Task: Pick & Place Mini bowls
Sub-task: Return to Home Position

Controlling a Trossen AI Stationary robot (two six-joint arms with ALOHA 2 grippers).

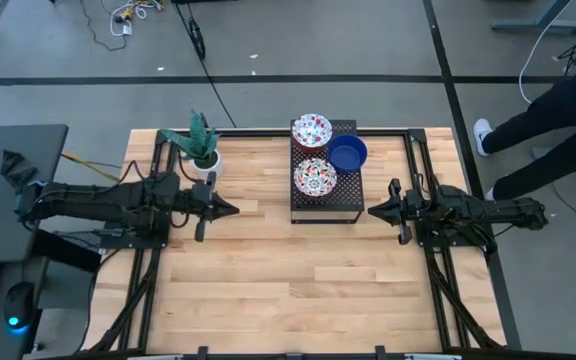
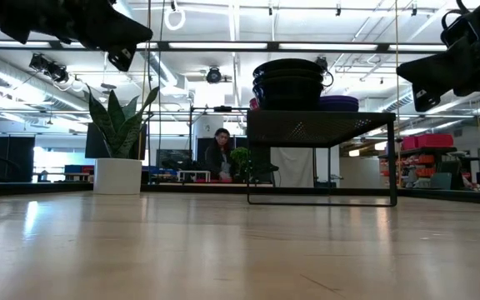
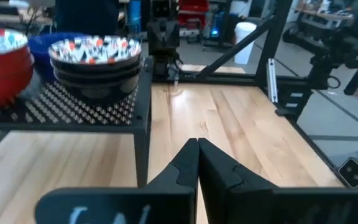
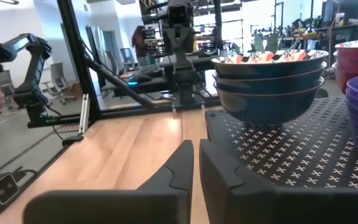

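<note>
The mini bowls (image 1: 315, 177) stand in three stacks on the black shelf (image 1: 325, 207) on the counter (image 1: 288, 280). The left hand (image 1: 230, 209) and the right hand (image 1: 373, 210) hang beside the shelf, one on each side, both clenched on nothing.

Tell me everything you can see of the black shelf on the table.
The black shelf looks like metal: a flat perforated top on a thin rod frame, open underneath. It stands upright and level on the wooden table, at the middle of its far edge. Three stacks of mini bowls sit on its top: a far patterned stack, a near patterned stack and a blue stack.
</note>
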